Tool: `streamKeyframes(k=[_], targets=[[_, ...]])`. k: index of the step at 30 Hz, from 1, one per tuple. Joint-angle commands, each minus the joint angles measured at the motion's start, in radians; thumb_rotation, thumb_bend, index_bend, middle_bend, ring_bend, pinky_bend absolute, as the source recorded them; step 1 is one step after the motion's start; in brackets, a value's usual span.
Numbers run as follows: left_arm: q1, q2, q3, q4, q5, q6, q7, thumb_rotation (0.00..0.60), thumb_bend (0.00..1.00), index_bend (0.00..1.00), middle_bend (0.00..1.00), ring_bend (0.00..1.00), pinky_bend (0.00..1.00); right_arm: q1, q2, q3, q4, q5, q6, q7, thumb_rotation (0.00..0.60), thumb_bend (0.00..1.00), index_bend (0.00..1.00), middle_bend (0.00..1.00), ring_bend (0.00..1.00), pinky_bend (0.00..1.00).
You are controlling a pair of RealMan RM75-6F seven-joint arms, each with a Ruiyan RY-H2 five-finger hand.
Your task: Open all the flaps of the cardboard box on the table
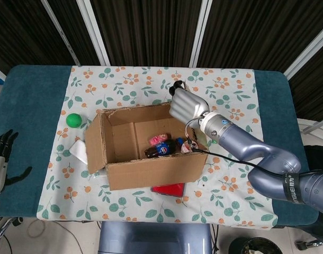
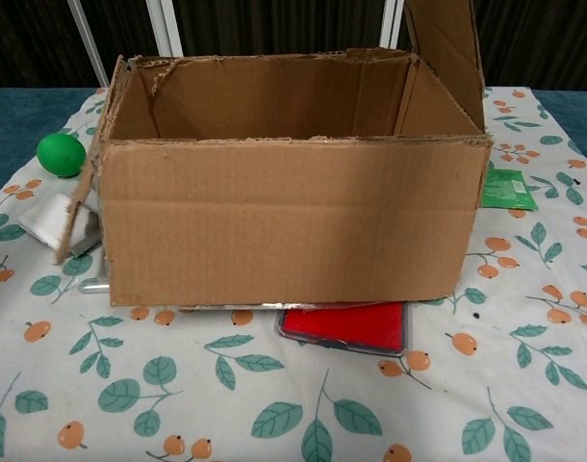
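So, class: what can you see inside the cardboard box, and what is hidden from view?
Inside the cardboard box, the head view shows a dark bottle and a pink packet. The near wall hides the contents in the chest view. A red item pokes out underneath.

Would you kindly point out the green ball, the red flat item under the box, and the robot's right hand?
green ball (image 2: 61,154), chest view, centre of the ball.
red flat item (image 2: 344,326), chest view, middle of its exposed top.
right hand (image 1: 187,105), head view, back of the hand.
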Motion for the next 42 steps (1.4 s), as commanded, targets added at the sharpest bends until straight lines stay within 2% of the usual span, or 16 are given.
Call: streamKeyframes(k=[1, 6, 16, 23, 29, 42], targets=[[0.000, 0.001, -0.001, -0.002, -0.001, -0.001, 0.000, 0.600, 0.19, 0.00, 0.00, 0.00, 0.00, 0.005, 0.003, -0.010, -0.005, 0.012, 0.009, -0.009, 0.600, 0.88, 0.50, 0.37, 0.18, 0.24], [0.001, 0.002, -0.002, -0.004, -0.003, -0.001, -0.002, 0.600, 0.19, 0.00, 0.00, 0.00, 0.00, 0.010, 0.009, -0.024, -0.009, 0.014, 0.017, -0.028, 0.600, 0.73, 0.47, 0.36, 0.18, 0.24], [0.002, 0.004, -0.002, -0.007, -0.002, -0.003, -0.003, 0.600, 0.19, 0.00, 0.00, 0.00, 0.00, 0.022, 0.046, -0.043, -0.006, 0.033, 0.017, -0.048, 0.600, 0.62, 0.44, 0.34, 0.18, 0.24], [0.002, 0.004, -0.001, -0.009, -0.001, -0.004, 0.001, 0.600, 0.19, 0.00, 0.00, 0.00, 0.00, 0.016, 0.072, -0.060, -0.026, 0.034, 0.026, -0.063, 0.600, 0.58, 0.42, 0.32, 0.18, 0.24], [0.004, 0.005, -0.002, -0.011, -0.001, -0.002, 0.001, 0.600, 0.19, 0.00, 0.00, 0.00, 0.00, -0.001, 0.090, -0.075, -0.042, 0.039, 0.039, -0.073, 0.600, 0.58, 0.40, 0.31, 0.18, 0.23], [0.004, 0.004, 0.001, -0.016, 0.003, -0.005, 0.003, 0.600, 0.19, 0.00, 0.00, 0.00, 0.00, -0.085, 0.148, -0.147, -0.079, 0.069, 0.122, -0.156, 0.600, 0.53, 0.33, 0.24, 0.13, 0.23]])
